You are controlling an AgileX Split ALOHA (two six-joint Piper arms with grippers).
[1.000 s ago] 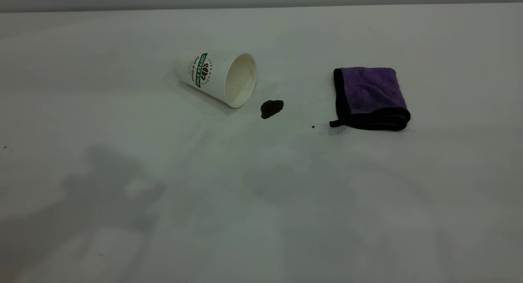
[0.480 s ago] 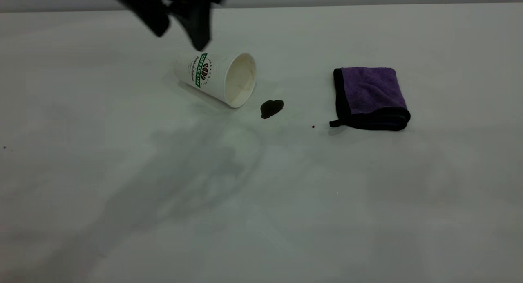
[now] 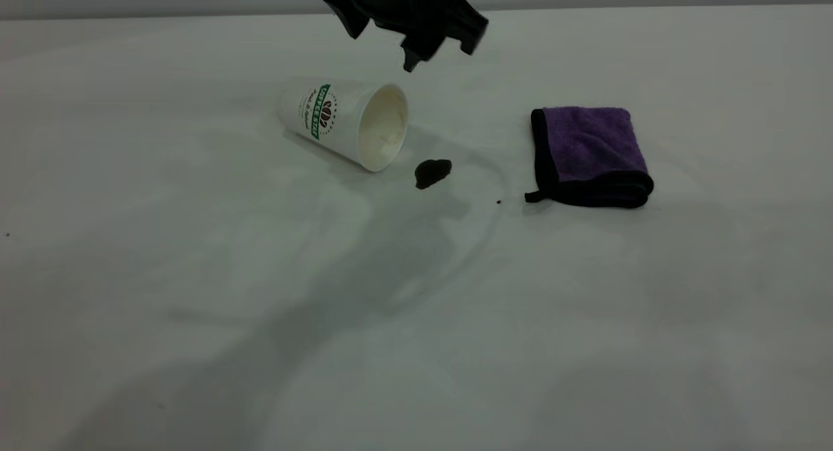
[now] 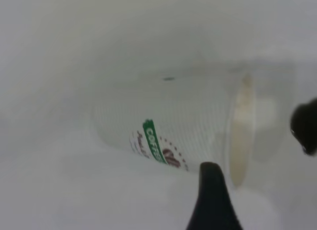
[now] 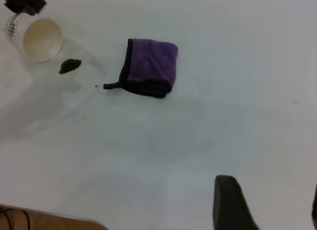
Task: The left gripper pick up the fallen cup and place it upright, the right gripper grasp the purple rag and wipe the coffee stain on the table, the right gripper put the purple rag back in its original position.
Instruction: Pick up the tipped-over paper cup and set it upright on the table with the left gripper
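the cup (image 3: 345, 121) lies on its side on the surface (image 3: 195, 308), mouth turned toward the camera and to the right, its green band and bean emblem facing up and left. just beside the rim, on the right and a little nearer, sits the coffee stain (image 3: 432, 172), apart from the cup by a sliver of bare surface; a tiny dark speck (image 3: 498, 202) lies farther right, near the loop tab of the purple rag (image 3: 589, 155), which rests folded flat and well apart from the cup. the exterior view shows the left claw (image 3: 416, 44) as a dark mass hanging above and behind the cup's mouth, clear of it, touching nothing. the left wrist view adds what that view hides: the cup (image 4: 173, 131) fills the picture, ribbed wall and logo plain, with one black fingertip (image 4: 212, 200) near the rim and the stain at the picture's edge, the claw wide open and holding nothing. the right wrist view looks over the whole scene from far off, taking in the cup (image 5: 37, 38), the stain (image 5: 70, 66), the rag (image 5: 148, 68) and the left claw (image 5: 22, 3) above the cup; the right claw (image 5: 270, 205) shows there as one dark finger and a sliver of the other at the picture's edge, spread apart, empty, well away from the rag. it is out of the exterior view.
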